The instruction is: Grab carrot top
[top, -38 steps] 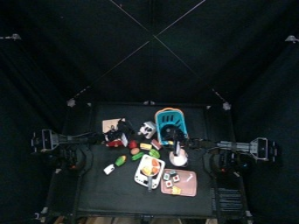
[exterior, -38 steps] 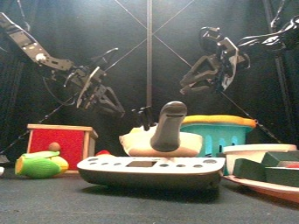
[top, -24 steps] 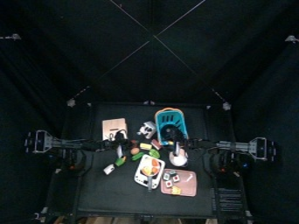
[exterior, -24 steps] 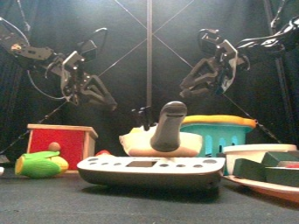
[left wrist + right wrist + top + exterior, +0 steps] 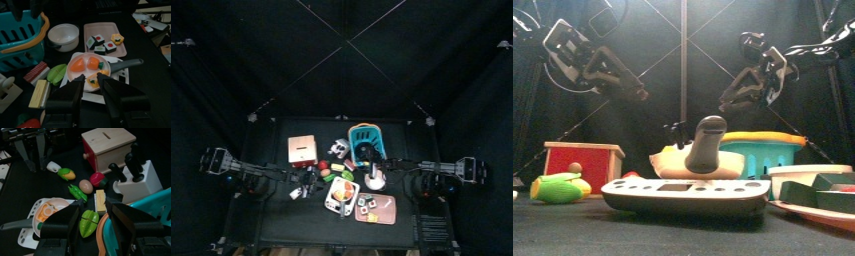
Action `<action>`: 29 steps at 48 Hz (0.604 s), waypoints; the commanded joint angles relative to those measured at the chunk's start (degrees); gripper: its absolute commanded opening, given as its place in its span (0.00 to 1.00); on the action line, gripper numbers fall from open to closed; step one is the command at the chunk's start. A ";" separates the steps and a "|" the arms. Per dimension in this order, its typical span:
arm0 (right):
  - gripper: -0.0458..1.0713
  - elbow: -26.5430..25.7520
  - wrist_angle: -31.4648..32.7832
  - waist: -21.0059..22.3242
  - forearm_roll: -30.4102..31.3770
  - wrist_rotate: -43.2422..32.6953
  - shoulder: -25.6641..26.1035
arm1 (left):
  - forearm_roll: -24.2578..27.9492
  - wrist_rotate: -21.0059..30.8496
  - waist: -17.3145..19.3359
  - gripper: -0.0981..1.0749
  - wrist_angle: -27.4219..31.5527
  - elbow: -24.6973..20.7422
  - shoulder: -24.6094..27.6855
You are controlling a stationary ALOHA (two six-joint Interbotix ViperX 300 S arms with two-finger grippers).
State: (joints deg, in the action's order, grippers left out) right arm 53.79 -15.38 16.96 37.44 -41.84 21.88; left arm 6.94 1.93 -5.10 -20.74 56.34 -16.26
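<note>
**Top view.** The left arm has moved toward the front edge of the desk (image 5: 271, 225). The wooden box (image 5: 302, 148) near the back-left corner, half covered a moment ago, now lies fully in sight. The left tool (image 5: 295, 180) hangs over the left half of the desk. The right tool (image 5: 389, 166) stays over the right half, in front of the basket (image 5: 366, 138). The pan (image 5: 339, 192) sits mid-desk toward the front edge; the carrot in it is too small to pick out here.

**Front view.** The left tool (image 5: 631, 92) has come nearer, well above the box (image 5: 583, 165). The right tool (image 5: 735, 98) has not moved. We cannot see the carrot from here.

**Left wrist view.** The left tool (image 5: 92, 87) has its jaws parted, with nothing between them. They frame the pan (image 5: 123, 64), where orange carrot pieces lie. The carrot top (image 5: 98, 63), as we read it, is the piece with a green tuft.

**Right wrist view.** The right tool (image 5: 95, 213) is likewise spread and empty. The pan (image 5: 17, 224) shows an orange piece, beside loose vegetables.

We judge the move to be a re-aim. The left tool is now to the left of the pan, pointing toward it, so a descent onto the carrot top looks like the next step. The grasp is not yet begun.
</note>
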 commanded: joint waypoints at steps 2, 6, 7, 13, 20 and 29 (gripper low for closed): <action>0.75 -0.35 -0.35 -0.09 0.00 0.00 0.62 | 0.35 -0.18 -0.62 0.75 0.09 -3.69 2.02; 0.75 -0.26 -0.35 -0.09 0.00 -0.09 0.62 | 0.44 -0.18 -0.62 0.78 0.53 -5.27 3.96; 0.75 -0.35 -0.26 -0.09 0.00 -0.18 0.62 | 0.44 -0.18 -0.62 0.79 0.70 -5.71 4.48; 0.75 -0.09 0.09 -0.18 0.00 -0.18 1.14 | 0.44 -0.26 -0.62 0.84 2.81 -8.53 7.73; 0.75 0.35 0.79 -0.26 0.00 -0.09 1.76 | 1.41 -0.26 -0.62 0.87 8.00 -12.13 10.99; 0.75 0.97 2.02 -0.53 0.09 -0.09 2.46 | 1.58 -0.18 -1.05 0.87 15.82 -16.61 15.64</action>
State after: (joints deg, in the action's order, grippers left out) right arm 55.11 -13.62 16.70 37.53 -42.01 22.76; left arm 8.44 1.67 -5.89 -7.82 42.71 -1.76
